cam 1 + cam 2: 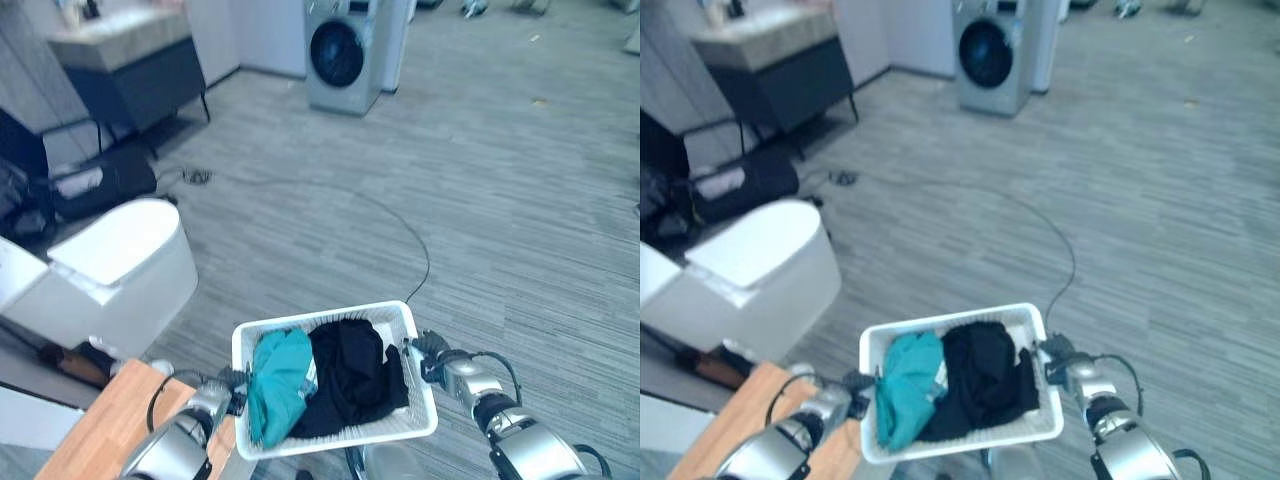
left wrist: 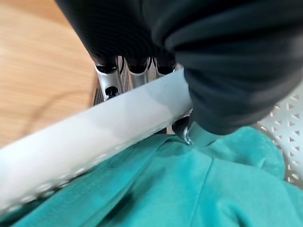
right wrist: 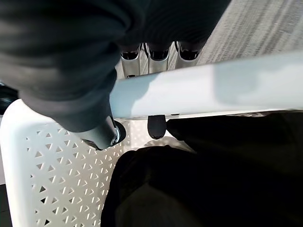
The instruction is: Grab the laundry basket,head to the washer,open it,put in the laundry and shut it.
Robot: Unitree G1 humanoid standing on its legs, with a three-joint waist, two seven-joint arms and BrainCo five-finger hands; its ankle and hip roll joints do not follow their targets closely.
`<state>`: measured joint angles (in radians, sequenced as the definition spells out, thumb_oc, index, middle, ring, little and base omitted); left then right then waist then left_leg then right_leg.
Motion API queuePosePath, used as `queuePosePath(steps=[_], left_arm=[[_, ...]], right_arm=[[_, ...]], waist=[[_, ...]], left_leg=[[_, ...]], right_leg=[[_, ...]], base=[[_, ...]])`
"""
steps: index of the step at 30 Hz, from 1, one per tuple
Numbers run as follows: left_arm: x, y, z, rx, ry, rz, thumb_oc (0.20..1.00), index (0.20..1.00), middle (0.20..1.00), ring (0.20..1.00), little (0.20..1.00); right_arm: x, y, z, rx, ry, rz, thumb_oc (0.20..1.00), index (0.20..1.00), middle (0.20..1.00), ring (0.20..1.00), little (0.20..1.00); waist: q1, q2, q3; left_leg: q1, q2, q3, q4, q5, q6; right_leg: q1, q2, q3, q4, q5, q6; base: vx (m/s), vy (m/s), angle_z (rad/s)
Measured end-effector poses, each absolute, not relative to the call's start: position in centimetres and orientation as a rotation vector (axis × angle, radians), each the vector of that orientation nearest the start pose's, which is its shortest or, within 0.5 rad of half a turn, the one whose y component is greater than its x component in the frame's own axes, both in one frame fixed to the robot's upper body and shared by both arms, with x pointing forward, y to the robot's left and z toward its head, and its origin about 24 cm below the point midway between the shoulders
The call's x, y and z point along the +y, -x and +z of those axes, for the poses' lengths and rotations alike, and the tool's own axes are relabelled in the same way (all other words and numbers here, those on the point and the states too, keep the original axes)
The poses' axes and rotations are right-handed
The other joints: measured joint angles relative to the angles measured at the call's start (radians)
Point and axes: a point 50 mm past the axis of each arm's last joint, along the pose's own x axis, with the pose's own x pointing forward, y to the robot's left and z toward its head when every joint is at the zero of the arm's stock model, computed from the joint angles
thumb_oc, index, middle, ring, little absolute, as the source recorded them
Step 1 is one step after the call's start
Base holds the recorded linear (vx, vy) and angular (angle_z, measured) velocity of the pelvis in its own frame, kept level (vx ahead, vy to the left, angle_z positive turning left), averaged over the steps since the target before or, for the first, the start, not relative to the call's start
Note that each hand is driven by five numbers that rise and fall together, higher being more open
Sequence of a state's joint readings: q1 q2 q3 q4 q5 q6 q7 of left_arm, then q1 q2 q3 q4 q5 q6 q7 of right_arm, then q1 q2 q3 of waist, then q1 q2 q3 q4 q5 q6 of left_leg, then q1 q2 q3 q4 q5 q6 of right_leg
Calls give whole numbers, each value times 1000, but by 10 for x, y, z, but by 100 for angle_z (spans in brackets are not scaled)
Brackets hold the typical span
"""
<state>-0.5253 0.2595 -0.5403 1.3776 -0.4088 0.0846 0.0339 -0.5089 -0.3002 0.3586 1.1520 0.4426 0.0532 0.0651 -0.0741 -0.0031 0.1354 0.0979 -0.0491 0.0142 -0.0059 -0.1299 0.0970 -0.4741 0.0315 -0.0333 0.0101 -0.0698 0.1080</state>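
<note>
Both hands, left hand [image 1: 222,392] and right hand [image 1: 432,362], gripped the rims of the white perforated plastic laundry basket [image 1: 405,322]; the robot should keep it level walking toward the grey front-loading washer [image 1: 341,52] at 12 o'clock.

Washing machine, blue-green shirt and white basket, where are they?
Washing machine [image 1: 343,52], left eye view, on its round dark door.
Blue-green shirt [image 1: 277,382], left eye view, on its middle folds.
White basket [image 1: 330,436], left eye view, on its near wall.
</note>
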Motion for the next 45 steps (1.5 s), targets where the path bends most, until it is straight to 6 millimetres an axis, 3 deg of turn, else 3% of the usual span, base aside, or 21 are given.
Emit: queuePosePath(steps=[3,5,9,13,14,16,19,22,24,25,28,31,32,34,35,37,38,41,42,43,45], left_arm=[[207,-247,-102,980,-351,-25,200,200,200,200,200],[202,-238,-109,1014,-332,-28,200,200,200,200,200],[193,-212,-126,1085,-243,-23,200,200,200,200,200],[202,-211,-125,1080,-242,-6,200,200,200,200,200],[205,-221,-119,1040,-256,-2,200,200,200,200,200],[203,-240,-107,982,-273,-12,200,200,200,200,200],[203,-231,-113,989,-257,-13,200,200,200,200,200],[208,-238,-108,962,-252,11,200,200,200,200,200],[210,-225,-116,1004,-263,-6,200,200,200,200,200],[215,-216,-119,1014,-258,-1,200,200,200,200,200],[226,-211,-120,1044,-277,25,200,200,200,200,200],[207,-210,-125,1074,-256,-12,200,200,200,200,200],[202,-213,-124,1071,-264,-30,200,200,200,200,200],[198,-225,-118,1046,-237,-25,200,200,200,200,200],[206,-255,-97,968,-263,-3,200,200,200,200,200],[213,-266,-87,919,-276,6,200,200,200,200,200],[219,-260,-90,932,-281,12,200,200,200,200,200],[211,-246,-102,990,-297,-31,200,200,200,200,200],[202,-238,-109,1017,-280,-41,200,200,200,200,200],[200,-232,-114,1038,-263,-39,200,200,200,200,200],[196,-224,-119,1048,-226,-31,200,200,200,200,200]], right_arm=[[-207,-277,-73,760,77,25,200,200,200,200,200],[-211,-269,-81,810,77,7,200,200,200,200,200],[-220,-254,-91,878,88,-10,200,200,200,200,200],[-214,-247,-97,913,102,13,200,200,200,200,200],[-214,-246,-99,927,91,5,200,200,200,200,200],[-222,-250,-94,900,108,-9,200,200,200,200,200],[-222,-251,-93,896,130,9,200,200,200,200,200],[-216,-259,-89,880,133,20,200,200,200,200,200],[-220,-246,-97,921,127,16,200,200,200,200,200],[-213,-233,-107,954,105,30,200,200,200,200,200],[-201,-218,-119,1003,74,48,200,200,200,200,200],[-214,-214,-119,1012,84,20,200,200,200,200,200],[-219,-227,-109,950,58,-5,200,200,200,200,200],[-221,-255,-87,821,73,21,200,200,200,200,200],[-214,-276,-70,742,72,44,200,200,200,200,200],[-213,-277,-70,732,61,44,200,200,200,200,200],[-209,-274,-74,751,53,48,200,200,200,200,200],[-219,-255,-89,837,49,16,200,200,200,200,200],[-225,-251,-91,851,43,-9,200,200,200,200,200],[-227,-249,-92,861,54,-8,200,200,200,200,200],[-229,-243,-96,884,52,-15,200,200,200,200,200]], waist=[[-23,-32,-15],[-16,0,-38],[-31,24,-72],[-13,-61,-74],[-5,-84,-64],[5,-66,-70],[46,-23,-81],[91,-29,-69],[79,-10,-74],[93,-26,-85],[98,-104,-129],[96,-40,-110],[83,16,-29],[61,69,-9],[35,73,5],[7,44,9],[-2,29,-15],[-36,-52,-79],[-43,-13,-77],[-44,1,-85],[-55,30,-78]], left_leg=[[238,7,-27,-31,-88,-79],[268,61,-37,50,-114,-122],[28,148,-39,750,161,-285],[-294,119,52,960,133,-196],[-353,121,114,868,96,-140],[-494,109,216,446,130,-149],[-447,22,95,-65,186,-125],[-479,13,147,-19,196,-106],[-389,4,163,-20,191,-29],[-333,0,145,-47,277,34],[-277,-48,168,36,260,42],[-182,-79,117,61,138,79],[-76,-97,98,82,67,114],[14,-102,67,97,-29,127],[58,-80,20,87,-65,121],[188,-63,-10,19,-89,31],[235,-42,-41,48,-153,-82],[314,-56,-68,104,-158,-93],[341,-19,-90,149,-153,-131],[353,-6,-99,261,-35,-217],[198,38,-91,617,172,-301]], right_leg=[[71,-82,-60,110,32,-11],[94,-52,-95,171,174,-67],[285,36,-112,176,103,-216],[443,38,-52,69,74,-259],[516,33,-34,4,76,-261],[635,39,-25,-96,40,-203],[742,53,61,-89,-30,-135],[827,45,114,-93,-98,-123],[910,76,131,-74,-105,-112],[933,73,159,-30,-133,-102],[833,16,141,319,-89,-55],[574,-15,116,757,-4,37],[382,-56,66,1153,57,40],[124,-79,-29,1181,-93,-16],[-21,-50,-127,824,-127,-58],[-54,-26,-192,421,-78,-55],[-29,-12,-187,157,-76,-17],[62,-45,-102,82,-76,-69],[80,-7,-75,115,103,-134],[132,16,-54,162,275,-210],[206,36,-73,170,213,-217]], base=[[673,-214,67],[635,-260,17],[491,-325,16],[380,-172,-15],[596,-36,-44],[781,39,-52],[666,21,-81],[576,90,-94],[536,159,-17],[664,229,-31],[553,197,-39],[737,374,-20],[814,361,25],[745,193,44],[740,-5,99],[915,-98,94],[774,-109,109],[537,-146,105],[875,-399,83],[691,-322,52],[443,-320,47]])
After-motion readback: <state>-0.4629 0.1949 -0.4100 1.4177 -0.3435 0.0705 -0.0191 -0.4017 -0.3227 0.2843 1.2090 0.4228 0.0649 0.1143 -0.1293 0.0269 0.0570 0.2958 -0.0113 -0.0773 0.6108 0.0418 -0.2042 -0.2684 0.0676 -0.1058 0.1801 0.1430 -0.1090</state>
